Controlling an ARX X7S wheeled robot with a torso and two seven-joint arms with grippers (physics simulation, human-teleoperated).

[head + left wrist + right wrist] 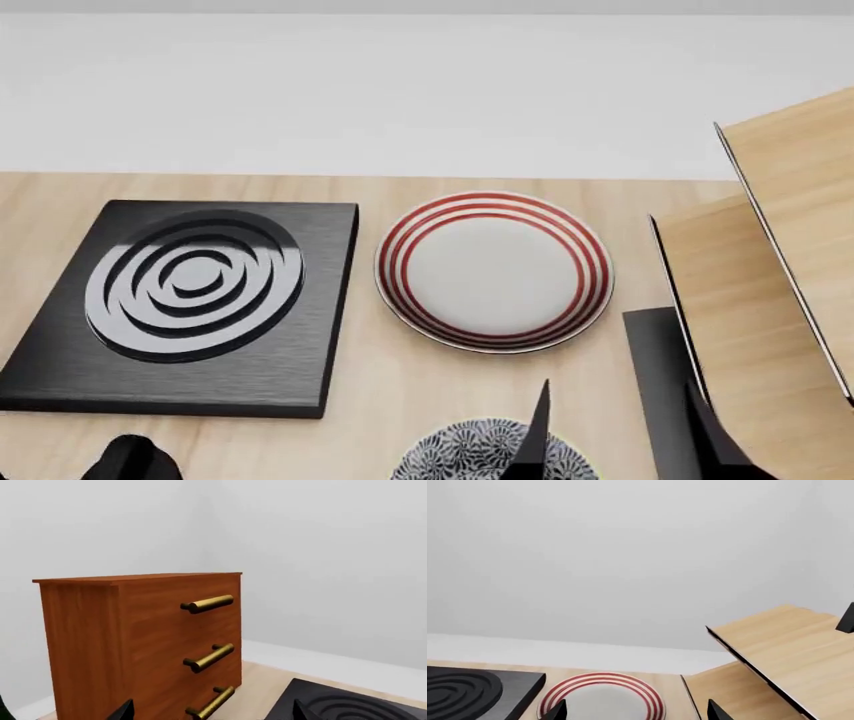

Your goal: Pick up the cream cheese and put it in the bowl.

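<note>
Still searching: pale blue-grey cream cheese box nowhere visible, blue-and-white floral ceramic bowl (487,452) at near table (400,390) edge beside right tool (617,425), released; left tool (210,711) likewise spread; next, locating the box.

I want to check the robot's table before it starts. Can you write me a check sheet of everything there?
Surface: light wooden tabletop, bare between things.
Job's things: blue-and-white patterned bowl, cut off by the head view's lower edge; cream cheese not seen.
Clutter: black square stove plate with rings; white plate with red rings; brown wooden drawer cabinet with brass handles; light wooden rack.
Grippers: right gripper open, empty; left gripper open, empty.
Cables: nothing seen.
Surroundings: plain pale wall.
</note>
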